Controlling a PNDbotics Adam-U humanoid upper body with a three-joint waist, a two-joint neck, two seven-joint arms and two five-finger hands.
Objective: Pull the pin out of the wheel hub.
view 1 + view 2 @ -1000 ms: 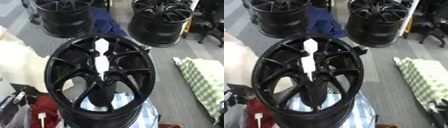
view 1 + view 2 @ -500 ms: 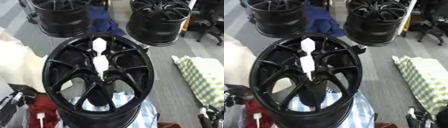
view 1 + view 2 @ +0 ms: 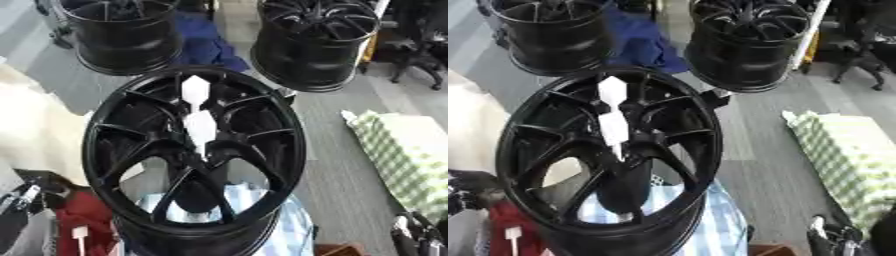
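A black spoked wheel hub (image 3: 114, 150) stands in the middle, tilted toward me. A white pin (image 3: 200, 127) sticks up from its centre, with a wider white head (image 3: 194, 90) at the top. My left hand (image 3: 22, 210) shows dark and silver at the lower left corner, apart from the hub. My right hand (image 3: 837, 237) shows at the lower right corner, well away from the hub and the pin. Neither hand touches the pin.
Two more black wheels (image 3: 122, 30) (image 3: 319, 40) stand at the back with a blue cloth (image 3: 206, 42) between them. A green checked cloth (image 3: 402, 155) lies at the right and a white cloth (image 3: 35, 135) at the left. A blue striped cloth (image 3: 289, 225) lies under the hub.
My right hand has come a little further in from the lower right edge. The whole picture has shifted slightly, so the camera moved. The pin stays in the hub.
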